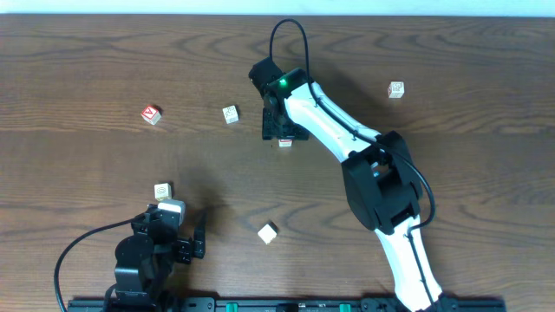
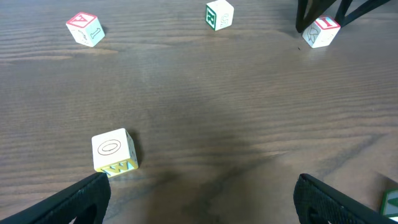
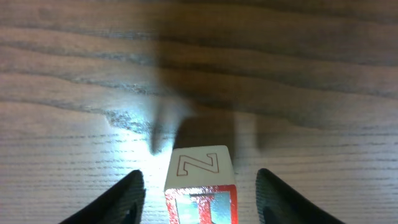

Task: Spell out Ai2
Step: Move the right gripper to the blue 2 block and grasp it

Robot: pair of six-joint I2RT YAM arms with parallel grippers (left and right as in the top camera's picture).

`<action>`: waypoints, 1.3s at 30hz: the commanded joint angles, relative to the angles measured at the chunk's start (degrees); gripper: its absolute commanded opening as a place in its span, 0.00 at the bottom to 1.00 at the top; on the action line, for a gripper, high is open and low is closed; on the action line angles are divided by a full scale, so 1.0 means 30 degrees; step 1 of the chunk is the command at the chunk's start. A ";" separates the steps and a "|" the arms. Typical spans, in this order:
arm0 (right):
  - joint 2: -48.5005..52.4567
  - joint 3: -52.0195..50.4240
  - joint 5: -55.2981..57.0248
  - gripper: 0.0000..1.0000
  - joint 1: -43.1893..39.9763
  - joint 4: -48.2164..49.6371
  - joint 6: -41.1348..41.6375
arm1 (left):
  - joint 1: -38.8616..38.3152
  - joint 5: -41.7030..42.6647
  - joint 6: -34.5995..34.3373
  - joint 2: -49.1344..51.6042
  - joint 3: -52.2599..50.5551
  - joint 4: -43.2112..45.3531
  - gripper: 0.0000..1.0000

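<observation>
Across the dark wood bench [image 1: 87, 61], six letter cubes lie scattered, well apart from one another. From the near right edge the white right arm [image 1: 329, 126] reaches to the middle of the far half. The black left arm [image 1: 143, 256] sits folded at the near left corner.

The right end effector [image 3: 199, 177] points down over the I block [image 2: 320, 32]. Its fingers [image 3: 124, 199] are parted on either side of the cube, with bench showing in both gaps, so it straddles the block without gripping it. The left end effector [image 2: 202, 183] is held over bare wood, spread wide and holding nothing.

The I block stands flat on the bench near the middle of the far half. The upward face carries a red I, while one side bears an outline letter that could be a Z or a turned N; which one is not clear. To its left is the green-lettered H block [image 2: 219, 14], and further left the red A block [image 2: 84, 28], turned at an angle to the others. The O block [image 2: 114, 150] rests just beside the left arm's left fingertip. A pale block [image 1: 268, 232] lies near the front centre and a far-right block [image 1: 396, 89] sits beyond the right arm; their markings are too small to read.
</observation>
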 commanded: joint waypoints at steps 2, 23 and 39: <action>0.0175 0.0663 0.0284 0.69 -0.0685 -0.0291 -0.0415 | 0.0131 0.0080 0.0401 -0.0124 -0.0124 0.0087 0.96; 0.1807 0.6011 0.0721 0.91 -0.5027 0.0605 -0.5727 | 0.0131 0.0080 0.0401 -0.0124 -0.0124 0.0087 0.95; 0.3665 0.6003 0.0175 0.79 -0.4779 0.1413 -0.6215 | 0.0131 0.0080 0.0401 -0.0124 -0.0124 0.0087 0.95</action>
